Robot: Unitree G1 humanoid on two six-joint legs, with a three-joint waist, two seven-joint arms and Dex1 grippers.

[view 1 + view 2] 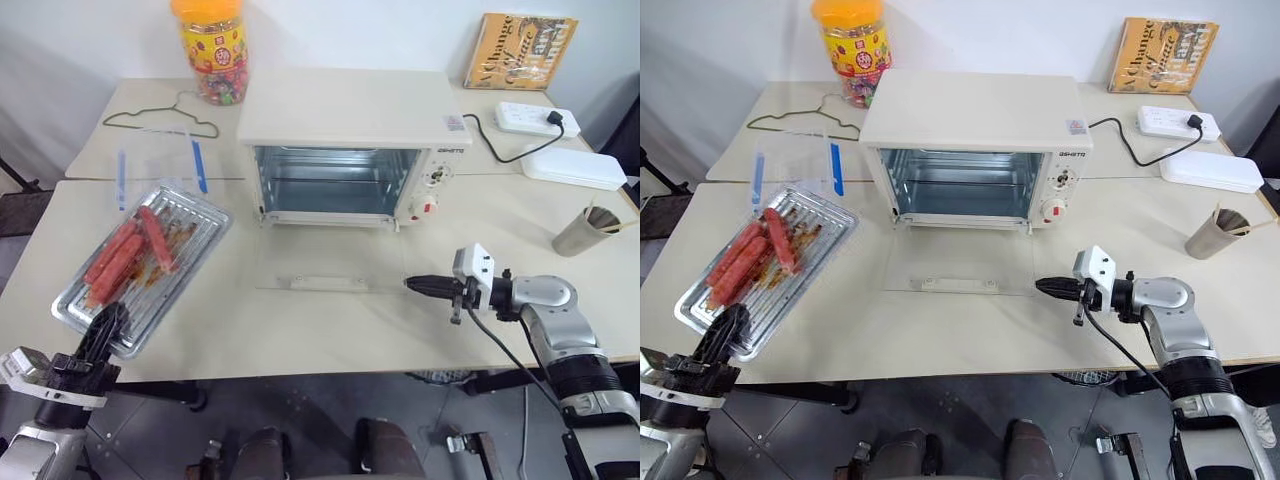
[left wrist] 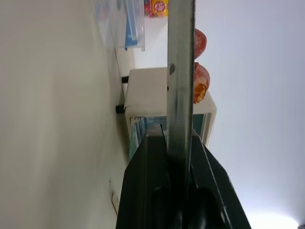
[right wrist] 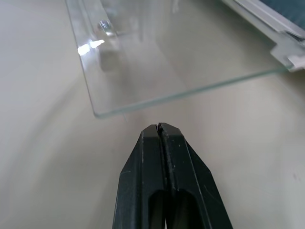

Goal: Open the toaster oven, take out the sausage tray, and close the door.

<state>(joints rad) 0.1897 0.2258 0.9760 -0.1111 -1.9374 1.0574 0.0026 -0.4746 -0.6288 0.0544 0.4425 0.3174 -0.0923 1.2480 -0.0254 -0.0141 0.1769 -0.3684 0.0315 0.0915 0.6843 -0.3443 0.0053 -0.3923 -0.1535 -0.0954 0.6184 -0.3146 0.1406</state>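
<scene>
While the sausage tray (image 1: 140,268) is pinched at its near edge by the left gripper (image 1: 106,325), the lowered door (image 1: 958,268) (left of the closed, empty right gripper (image 1: 1052,287)) is nearer that arm.

Two pale tables (image 1: 300,330) abut before a white wall (image 1: 90,40); dark grey floor (image 1: 320,400).

My own black fingers (image 2: 176,191) cover the near edge of the sausage tray (image 2: 180,71), and the tray's rim hides most of the sausages (image 2: 200,81). The toaster oven (image 2: 157,105) sits half behind it. The glass door (image 3: 157,57) runs off the frame, handle blurred.
</scene>
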